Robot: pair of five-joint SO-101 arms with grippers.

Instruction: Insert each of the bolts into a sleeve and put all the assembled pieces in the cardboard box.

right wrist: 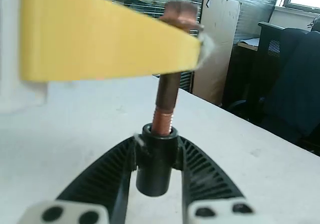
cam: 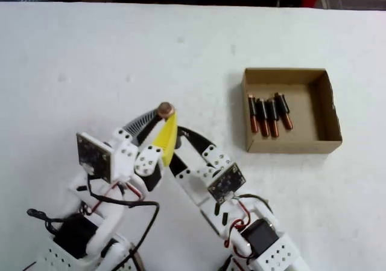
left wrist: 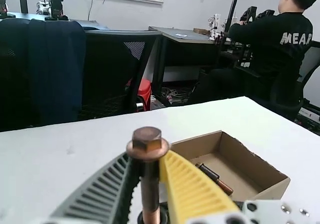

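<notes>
At the near side of the counter, the two arms are being held with their tips meeting over one spot. The bolt is being gripped just under its flanged hexagonal head by the left gripper, whose yellow finger and grey ribbed finger are being pressed against the shank from either side. The bolt is being held upright, head up. Below it, the black sleeve is being clamped between the black ribbed fingers of the right gripper, also upright, mouth up. The copper threaded end of the bolt is being held inside the mouth of the sleeve, while most of the shank is being left exposed above it. Whether the sleeve is being rested on the counter cannot be told. In the high view, the right gripper's black fingers are being partly covered by the yellow finger.

Farther off, toward the right, the cardboard box is being shown lying open on the counter, well apart from both grippers. Four assembled pieces are being held in it, lying side by side near its left wall, dark ends toward the far side and copper ends toward the near side.

Beyond the far edge of the counter, dark chairs are being seen in the room.
</notes>
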